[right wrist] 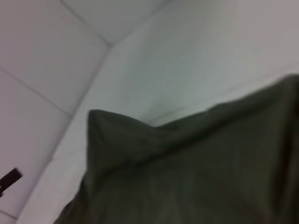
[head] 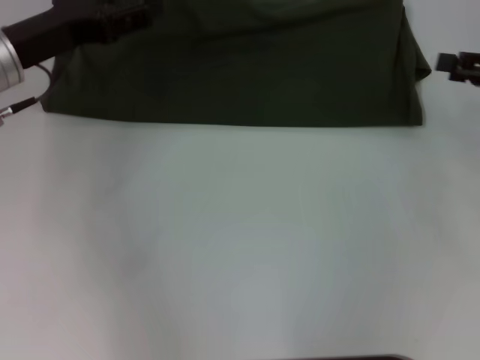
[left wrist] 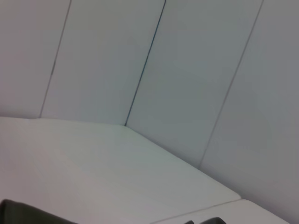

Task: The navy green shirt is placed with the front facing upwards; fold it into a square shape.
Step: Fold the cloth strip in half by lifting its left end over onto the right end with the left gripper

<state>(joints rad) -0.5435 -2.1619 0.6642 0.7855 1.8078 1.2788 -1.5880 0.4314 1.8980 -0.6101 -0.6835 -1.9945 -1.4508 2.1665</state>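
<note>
The navy green shirt [head: 240,67] lies flat along the far side of the white table [head: 240,240], with a straight near edge and a folded-looking right side. My left gripper [head: 131,16] reaches in from the far left and hovers over the shirt's far left part. My right gripper [head: 457,66] shows as a small black piece just off the shirt's right edge. In the right wrist view the shirt [right wrist: 187,172] fills the lower part, one corner sticking up. A sliver of the shirt [left wrist: 21,212] shows in the left wrist view.
Pale panelled walls [left wrist: 177,70] stand behind the table. A broad stretch of bare tabletop lies between the shirt and the near edge. A small black object [right wrist: 9,179] sits at the edge of the right wrist view.
</note>
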